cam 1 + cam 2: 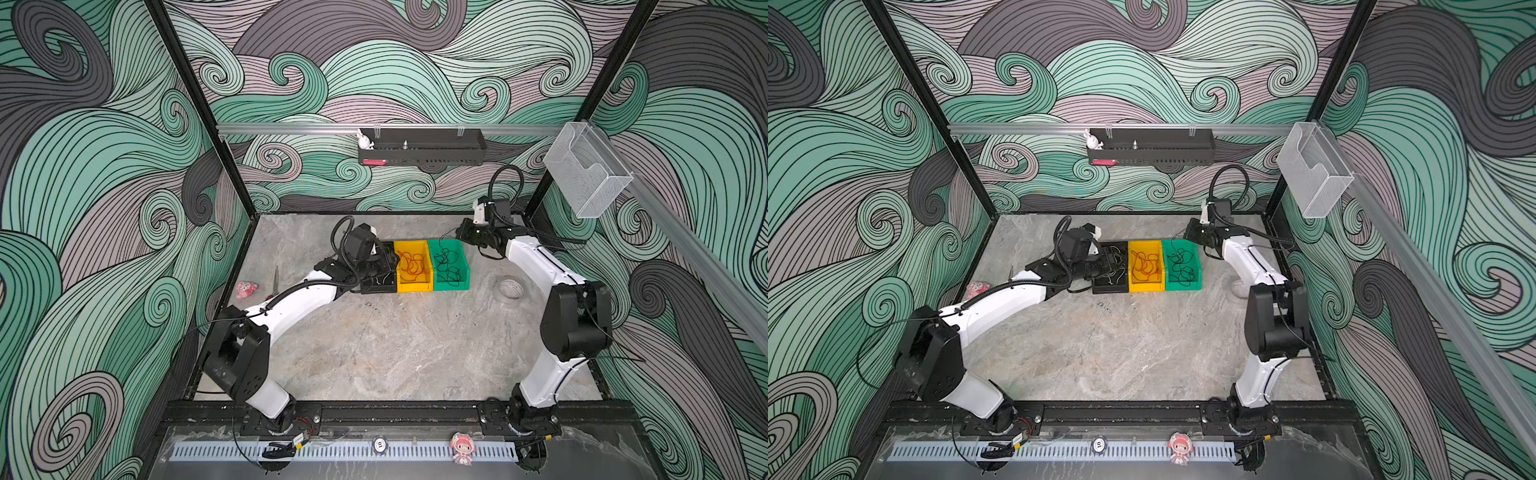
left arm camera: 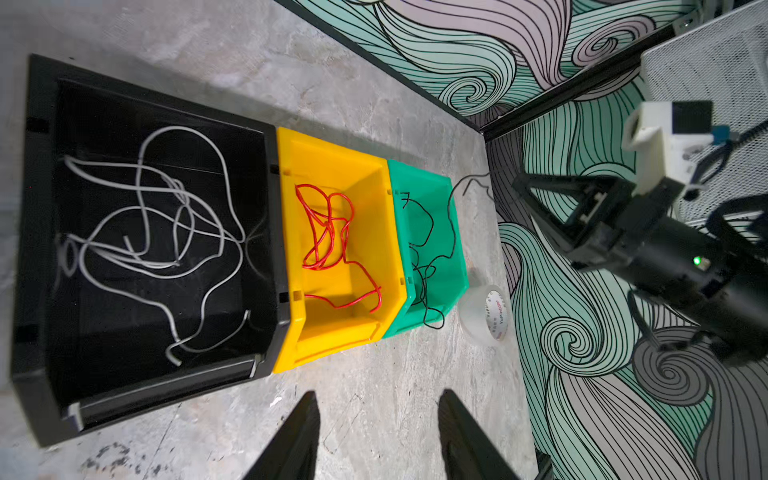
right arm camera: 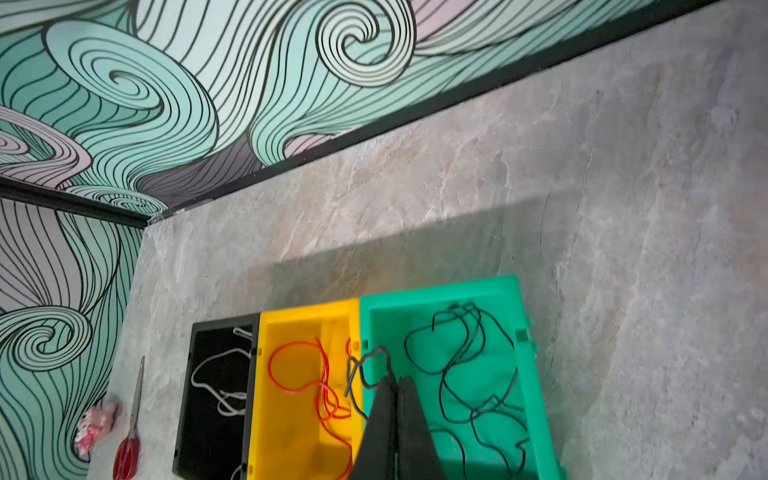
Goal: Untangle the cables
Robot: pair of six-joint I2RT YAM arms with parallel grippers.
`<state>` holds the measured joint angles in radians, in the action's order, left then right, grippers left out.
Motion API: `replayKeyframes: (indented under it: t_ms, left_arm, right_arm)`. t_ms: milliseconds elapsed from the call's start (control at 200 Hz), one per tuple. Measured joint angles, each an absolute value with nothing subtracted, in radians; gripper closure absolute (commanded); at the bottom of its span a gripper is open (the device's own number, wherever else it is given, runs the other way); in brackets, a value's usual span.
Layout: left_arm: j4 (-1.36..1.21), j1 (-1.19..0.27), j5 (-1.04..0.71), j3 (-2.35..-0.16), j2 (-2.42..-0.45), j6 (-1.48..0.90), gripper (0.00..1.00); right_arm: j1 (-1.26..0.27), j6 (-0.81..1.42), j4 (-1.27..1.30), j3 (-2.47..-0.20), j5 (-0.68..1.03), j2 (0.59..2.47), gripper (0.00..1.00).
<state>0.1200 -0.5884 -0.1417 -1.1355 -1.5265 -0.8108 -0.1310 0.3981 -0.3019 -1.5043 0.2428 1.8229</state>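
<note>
The cables lie sorted by colour in three bins set side by side. White cables (image 2: pixel 166 216) fill the black bin (image 2: pixel 158 104). Red cables (image 2: pixel 328 232) lie in the yellow bin (image 2: pixel 332 149), and black cables (image 2: pixel 424 266) in the green bin (image 2: pixel 424 178). My right gripper (image 3: pixel 395 378) hangs above the green bin's far end (image 1: pixel 451 245), shut on one end of a black cable (image 3: pixel 376 353) that trails down into that bin. My left gripper (image 2: pixel 378 397) is open and empty over bare table beside the black bin.
A roll of clear tape (image 1: pixel 510 289) lies right of the green bin. Red-handled scissors (image 1: pixel 276 276) and a pink toy (image 1: pixel 246 289) lie at the table's left edge. The patterned walls stand close behind the bins and beside my right arm.
</note>
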Motion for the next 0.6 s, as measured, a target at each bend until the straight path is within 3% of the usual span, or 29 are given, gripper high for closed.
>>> replayKeyframes:
  t_ms: [290, 600]
  left_arm:
    - [0.129, -0.557, -0.115, -1.026, -1.446, -0.811, 0.51]
    - [0.143, -0.548, -0.112, -1.002, -1.402, -0.811, 0.5]
  right_arm:
    - [-0.13, 0.37, -0.242, -1.608, 0.255, 1.833, 0.96]
    - [-0.131, 0.342, -0.206, -1.345, 0.259, 1.766, 0.96]
